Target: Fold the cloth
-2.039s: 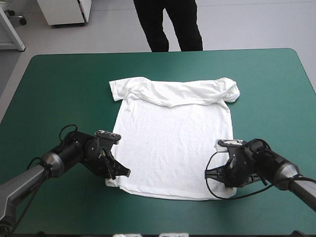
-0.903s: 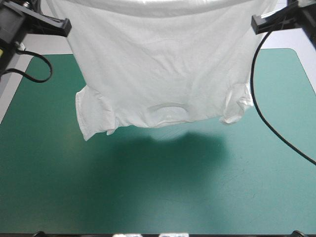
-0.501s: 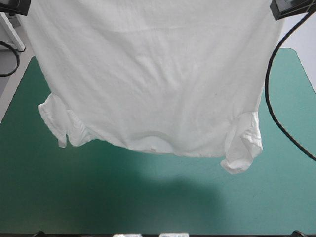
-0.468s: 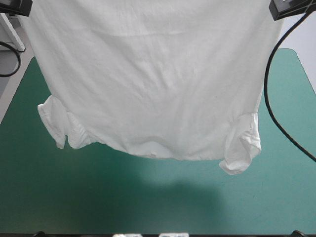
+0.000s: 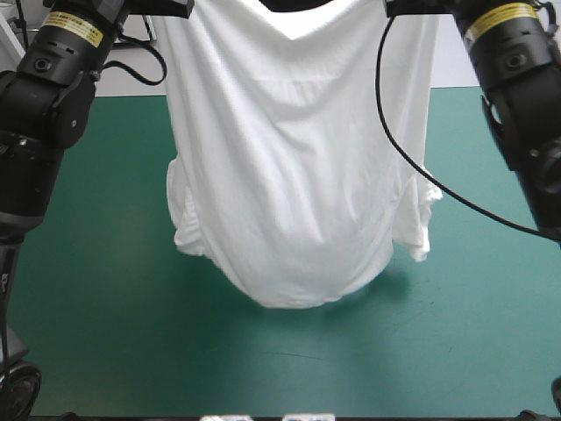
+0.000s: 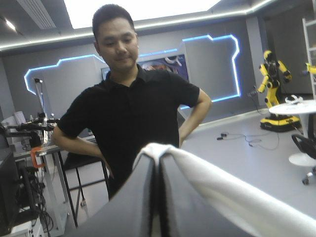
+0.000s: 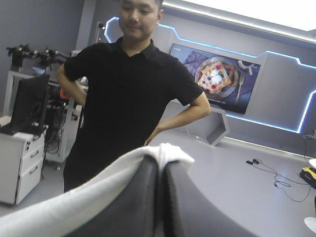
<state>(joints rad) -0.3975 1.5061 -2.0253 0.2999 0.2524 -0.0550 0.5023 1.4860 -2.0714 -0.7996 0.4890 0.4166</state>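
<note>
— Along the top edge of the high view, both arms are holding the T-shirt [image 5: 298, 175] up by its hem, and it is hanging much narrower than just before.
— So the two holds are coming together?
— Yes. Earlier the sheet was spreading across almost the whole frame. Now it is filling only the middle, with the hem sagging in a dip between the holds. The left pincer [image 6: 158, 163] is clenching a white corner, its black fingers all but meeting on the fabric, and the right pincer [image 7: 161, 170] is doing the same.
— And the low end?
— It is dropping toward the lower centre of the frame, and the collar end is looking as if it is brushing the teal-green bench [image 5: 105, 333], though I am not seeing contact for certain.
— Meaning?
— I am judging that the lift is ending and the lay-down is beginning, to spread it flat for a first fold. Nothing is being folded yet.
</note>
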